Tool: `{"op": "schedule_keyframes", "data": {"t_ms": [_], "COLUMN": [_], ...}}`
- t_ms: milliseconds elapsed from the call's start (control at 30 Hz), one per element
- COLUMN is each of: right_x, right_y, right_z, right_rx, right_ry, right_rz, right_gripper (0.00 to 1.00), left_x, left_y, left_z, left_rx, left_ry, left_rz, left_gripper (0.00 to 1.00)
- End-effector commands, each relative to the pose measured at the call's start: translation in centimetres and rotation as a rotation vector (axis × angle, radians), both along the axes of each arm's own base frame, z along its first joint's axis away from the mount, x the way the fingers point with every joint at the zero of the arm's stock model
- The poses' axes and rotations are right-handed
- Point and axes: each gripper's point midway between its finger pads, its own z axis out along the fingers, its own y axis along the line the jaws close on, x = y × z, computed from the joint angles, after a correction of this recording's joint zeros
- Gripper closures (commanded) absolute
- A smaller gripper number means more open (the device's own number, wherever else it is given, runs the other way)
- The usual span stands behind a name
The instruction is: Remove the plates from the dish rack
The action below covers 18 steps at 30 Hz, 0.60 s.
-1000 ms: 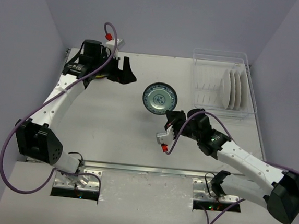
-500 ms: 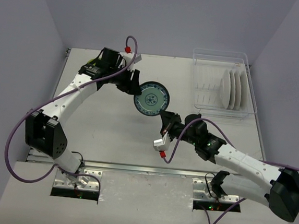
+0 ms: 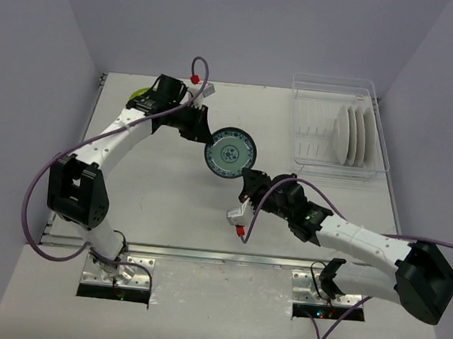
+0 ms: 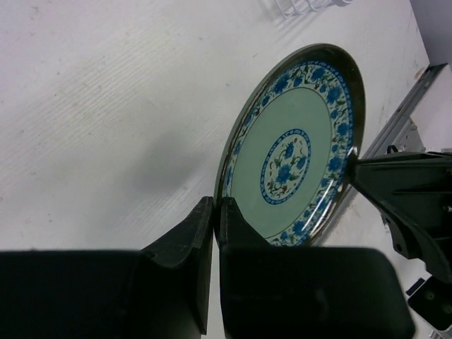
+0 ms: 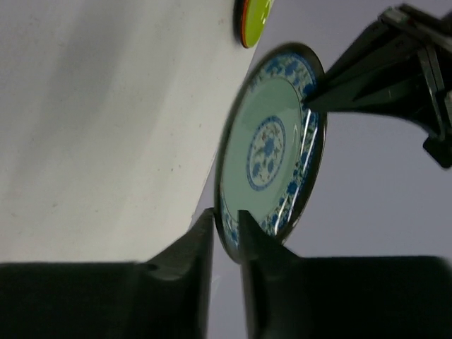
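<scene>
plate: blue-flowered one, face tilted upward, between both claws
left claw: pinching the plate's far-left rim
right claw: letting go of the opposite rim
hidden: green plate, mostly behind left arm

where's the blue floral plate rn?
The plate is centre-frame in the top view, left of the dish rack, pinched by the left gripper at its upper-left rim as the right gripper lets go at lower right.
</scene>
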Motion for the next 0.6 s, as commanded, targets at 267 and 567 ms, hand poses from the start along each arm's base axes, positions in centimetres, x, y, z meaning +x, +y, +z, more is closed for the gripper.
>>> {"op": "schedule_keyframes", "data": {"t_ms": [267, 567], "right_x": [4.0, 7.2], "right_y": [-1.8, -5.9], "right_z": [6.2, 4.9], "right_rx": [0.288, 0.424], "right_ry": [-0.021, 0.271], "right_rz": [-0.28, -0.617], "right_gripper": [0.01, 0.01], "left_x": [12.0, 18.9], "left_y": [19.3, 28.1], "left_z": [2.1, 1.3], "left_rx": [-0.066, 0.023], "left_ry": [-0.095, -0.173], "left_rz": [0.58, 0.843], "left_gripper": [1.0, 1.0]}}
